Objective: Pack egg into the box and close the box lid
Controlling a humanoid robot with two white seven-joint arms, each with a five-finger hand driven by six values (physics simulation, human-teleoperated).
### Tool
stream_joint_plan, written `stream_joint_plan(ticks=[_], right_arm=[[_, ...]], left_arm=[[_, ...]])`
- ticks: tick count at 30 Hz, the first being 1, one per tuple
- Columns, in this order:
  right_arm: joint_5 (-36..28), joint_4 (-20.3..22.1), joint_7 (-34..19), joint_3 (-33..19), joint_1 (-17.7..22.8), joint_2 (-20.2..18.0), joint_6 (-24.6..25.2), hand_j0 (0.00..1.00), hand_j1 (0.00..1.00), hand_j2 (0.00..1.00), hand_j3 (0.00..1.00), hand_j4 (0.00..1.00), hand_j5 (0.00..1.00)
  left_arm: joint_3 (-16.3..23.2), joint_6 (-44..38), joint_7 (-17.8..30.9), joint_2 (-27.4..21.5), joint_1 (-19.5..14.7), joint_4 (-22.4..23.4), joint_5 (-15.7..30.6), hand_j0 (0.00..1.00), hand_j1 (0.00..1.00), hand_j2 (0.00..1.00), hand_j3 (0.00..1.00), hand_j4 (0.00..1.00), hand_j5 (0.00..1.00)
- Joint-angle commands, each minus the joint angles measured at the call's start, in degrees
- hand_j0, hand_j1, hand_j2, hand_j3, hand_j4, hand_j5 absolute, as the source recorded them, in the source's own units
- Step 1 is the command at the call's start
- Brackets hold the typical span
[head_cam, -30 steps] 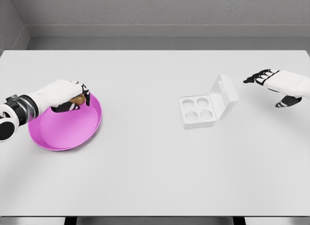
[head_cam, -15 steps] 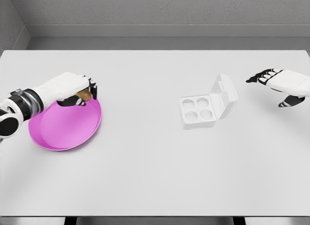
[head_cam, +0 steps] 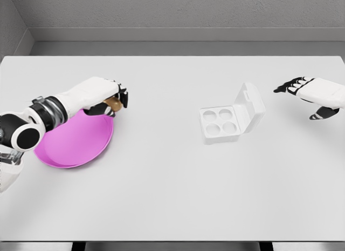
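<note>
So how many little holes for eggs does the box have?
4, in a square inside the open egg box: two toward the back, two toward the front. All look empty; none seems hidden.

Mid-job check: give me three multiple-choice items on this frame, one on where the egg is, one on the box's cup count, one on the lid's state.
1. Where is the egg?
A. in the left hand
B. in the box
C. on the table

2. How many cups does the box have?
A. two
B. four
C. six

3. The lid is:
A. shut
B. open
C. detached

Answers: 1 A, its fingers wrap the brown egg at the edge of the pink plate. 2 B, four empty round hollows show. 3 B, it stands tilted back off the tray.
</note>
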State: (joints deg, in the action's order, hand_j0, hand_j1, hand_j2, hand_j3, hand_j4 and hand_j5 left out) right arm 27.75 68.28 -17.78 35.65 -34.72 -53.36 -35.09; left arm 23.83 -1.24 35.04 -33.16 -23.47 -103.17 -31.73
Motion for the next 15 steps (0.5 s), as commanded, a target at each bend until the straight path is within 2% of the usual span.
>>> stream_joint_plan(ticks=[1, 15], right_arm=[[-0.3, 0.0, 0.0, -0.1, 0.0, -0.1, 0.1, 1.00, 1.00, 1.00, 1.00, 1.00, 1.00], [-0.3, 0.0, 0.0, -0.1, 0.0, -0.1, 0.1, 1.00, 1.00, 1.00, 1.00, 1.00, 1.00]], left_arm=[[0.2, 0.0, 0.0, 1.4, 0.0, 0.0, 0.1, 0.33, 0.33, 0.33, 0.33, 0.33, 0.33], [0.4, 0.1, 0.0, 7.8, -0.5, 0.0, 0.0, 0.30, 0.30, 0.30, 0.30, 0.30, 0.30]])
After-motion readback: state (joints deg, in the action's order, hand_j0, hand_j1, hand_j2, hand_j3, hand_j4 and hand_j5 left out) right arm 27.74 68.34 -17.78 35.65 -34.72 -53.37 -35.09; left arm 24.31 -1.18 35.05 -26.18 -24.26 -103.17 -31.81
